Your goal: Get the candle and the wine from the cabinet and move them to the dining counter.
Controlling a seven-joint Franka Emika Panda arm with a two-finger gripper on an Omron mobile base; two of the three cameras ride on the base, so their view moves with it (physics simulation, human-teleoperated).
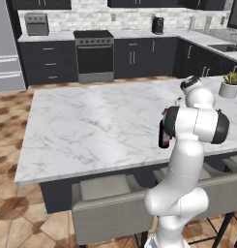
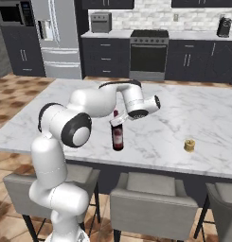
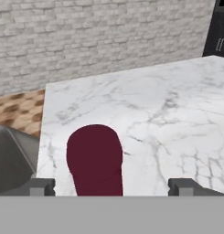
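Note:
The wine (image 2: 117, 137), a dark bottle with a red cap, stands upright on the white marble dining counter (image 2: 193, 113) near its front edge. My gripper (image 2: 118, 118) is at the bottle's neck, open. In the hand view the red cap (image 3: 95, 160) sits between the two spread fingertips (image 3: 40, 186) with a gap on each side, and my gripper (image 3: 112, 187) holds nothing. From the left base view my own arm partly hides the wine (image 1: 164, 136). The candle (image 2: 189, 145), small and tan, stands on the counter to the right of the bottle. Black upper wall cabinets (image 1: 139, 3) line the far brick wall.
Grey stools (image 2: 150, 198) stand along the near side of the counter (image 1: 91, 121). A potted plant (image 1: 230, 83) sits at its right end. The stove (image 1: 94, 55), black base cabinets and a steel fridge (image 2: 56, 38) lie beyond.

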